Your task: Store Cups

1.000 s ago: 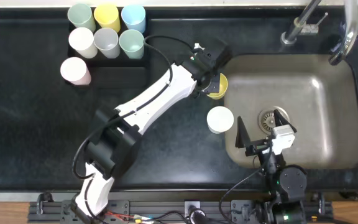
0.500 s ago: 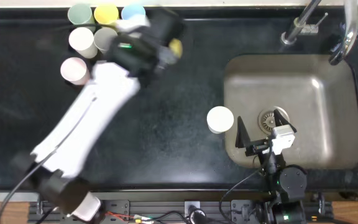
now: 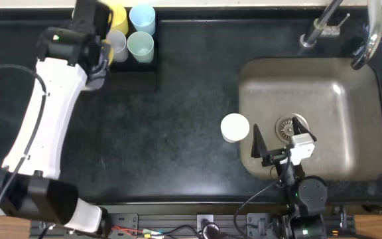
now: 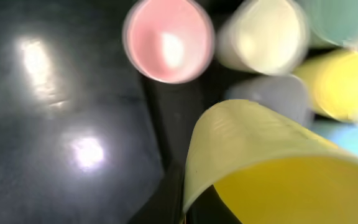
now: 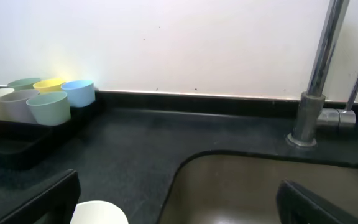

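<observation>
Left arm point(image 3: 42, 126) white with black joints, looping black cable, right arm point(image 3: 307, 192) black (white wrist block)

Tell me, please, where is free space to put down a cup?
The black counter between the tray and the sink is bare, except the white cup at the sink's rim. The tray's back is crowded with stored cups.
</observation>
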